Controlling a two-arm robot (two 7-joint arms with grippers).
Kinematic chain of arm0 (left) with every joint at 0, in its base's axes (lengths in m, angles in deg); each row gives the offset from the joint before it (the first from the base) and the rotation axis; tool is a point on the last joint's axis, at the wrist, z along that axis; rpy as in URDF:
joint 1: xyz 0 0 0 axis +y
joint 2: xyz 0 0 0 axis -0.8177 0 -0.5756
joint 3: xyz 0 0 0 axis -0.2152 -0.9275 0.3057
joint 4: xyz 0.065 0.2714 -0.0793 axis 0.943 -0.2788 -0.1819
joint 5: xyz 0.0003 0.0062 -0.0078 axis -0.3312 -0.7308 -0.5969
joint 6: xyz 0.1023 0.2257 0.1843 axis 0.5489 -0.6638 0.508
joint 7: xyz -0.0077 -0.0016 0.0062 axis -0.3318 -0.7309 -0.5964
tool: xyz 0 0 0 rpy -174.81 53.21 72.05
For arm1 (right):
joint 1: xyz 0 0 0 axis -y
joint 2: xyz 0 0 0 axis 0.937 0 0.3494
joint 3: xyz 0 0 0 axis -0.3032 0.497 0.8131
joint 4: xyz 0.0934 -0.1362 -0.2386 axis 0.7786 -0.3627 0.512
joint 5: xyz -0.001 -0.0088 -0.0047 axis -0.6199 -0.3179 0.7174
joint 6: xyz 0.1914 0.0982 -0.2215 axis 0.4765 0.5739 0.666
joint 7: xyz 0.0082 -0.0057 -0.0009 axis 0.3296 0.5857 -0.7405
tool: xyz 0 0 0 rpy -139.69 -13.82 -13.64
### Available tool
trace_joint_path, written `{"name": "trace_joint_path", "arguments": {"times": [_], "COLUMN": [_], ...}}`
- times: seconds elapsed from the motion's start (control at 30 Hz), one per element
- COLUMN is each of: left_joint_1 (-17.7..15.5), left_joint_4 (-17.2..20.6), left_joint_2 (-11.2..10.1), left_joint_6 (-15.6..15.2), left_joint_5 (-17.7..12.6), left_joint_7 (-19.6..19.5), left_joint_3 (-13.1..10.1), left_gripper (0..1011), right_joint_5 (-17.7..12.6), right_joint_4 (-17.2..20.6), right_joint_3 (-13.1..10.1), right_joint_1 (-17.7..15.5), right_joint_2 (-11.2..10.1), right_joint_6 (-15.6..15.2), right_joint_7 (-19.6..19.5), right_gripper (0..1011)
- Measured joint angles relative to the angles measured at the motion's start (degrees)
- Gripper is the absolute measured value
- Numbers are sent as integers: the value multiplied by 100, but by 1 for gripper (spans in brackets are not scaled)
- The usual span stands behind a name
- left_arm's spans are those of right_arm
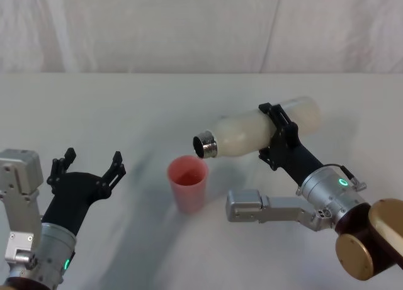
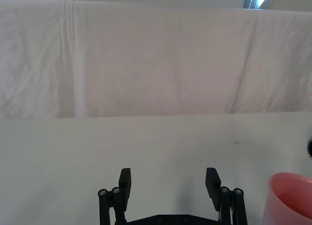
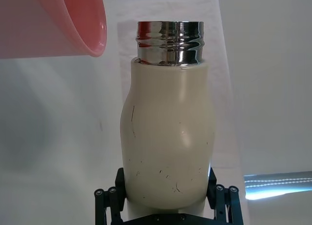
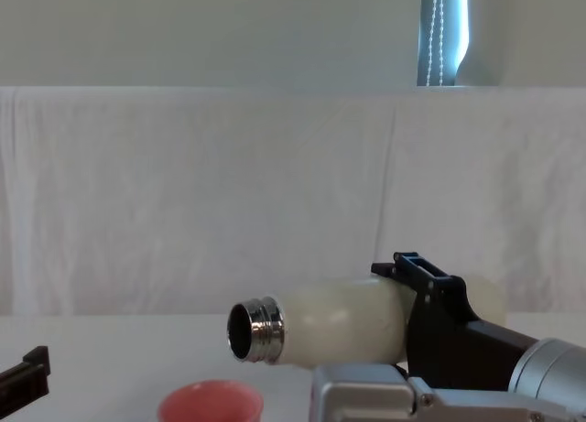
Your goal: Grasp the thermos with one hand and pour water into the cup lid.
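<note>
Head view showed my right fingers (image 1: pixel 278 138) clamped around the thermos (image 1: pixel 252 134), tipped sideways, neck above the cup lid (image 1: pixel 187 183); my left fingers (image 1: pixel 88 167) spread empty beside it. Chest view showed the thermos (image 4: pixel 339 322) level, its mouth over the cup lid (image 4: pixel 210 403).

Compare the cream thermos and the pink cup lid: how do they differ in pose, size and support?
Pose: the cream-white cylindrical thermos with a silver metal neck lies nearly horizontal, while the small round pink cup lid stands upright.
Size: the thermos is far longer than the cup lid is tall.
Support: the right gripper holds the thermos in the air, jaws shut on it; the cup lid rests on the white table.
Both are open.
</note>
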State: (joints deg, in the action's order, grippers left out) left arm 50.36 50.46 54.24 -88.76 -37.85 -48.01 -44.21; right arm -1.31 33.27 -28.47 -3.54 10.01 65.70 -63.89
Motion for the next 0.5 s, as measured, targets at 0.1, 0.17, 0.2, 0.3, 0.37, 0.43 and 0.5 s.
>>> {"name": "trace_joint_path", "arguments": {"times": [0.1,0.17,0.2,0.3,0.37,0.43,0.5], "left_joint_1": [0,0,0,0,0,0,0], "left_joint_4": [0,0,0,0,0,0,0], "left_joint_2": [0,0,0,0,0,0,0], "left_joint_6": [0,0,0,0,0,0,0], "left_joint_5": [0,0,0,0,0,0,0], "left_joint_7": [0,0,0,0,0,0,0], "left_joint_3": [0,0,0,0,0,0,0], "left_gripper": [1001,1001,1001,1001,1001,1001,1001], "right_joint_5": [38,61,69,105,119,127,133], "right_joint_4": [3,3,3,3,3,3,3], "right_joint_3": [31,46,53,77,88,93,97], "right_joint_1": [18,28,35,59,74,90,101], "right_joint_2": [-15,-22,-25,-36,-44,-53,-59], "right_joint_6": [-15,-23,-24,-31,-36,-39,-40], "right_joint_7": [12,20,23,30,33,35,35], "right_gripper": [956,956,956,956,956,956,956]}}
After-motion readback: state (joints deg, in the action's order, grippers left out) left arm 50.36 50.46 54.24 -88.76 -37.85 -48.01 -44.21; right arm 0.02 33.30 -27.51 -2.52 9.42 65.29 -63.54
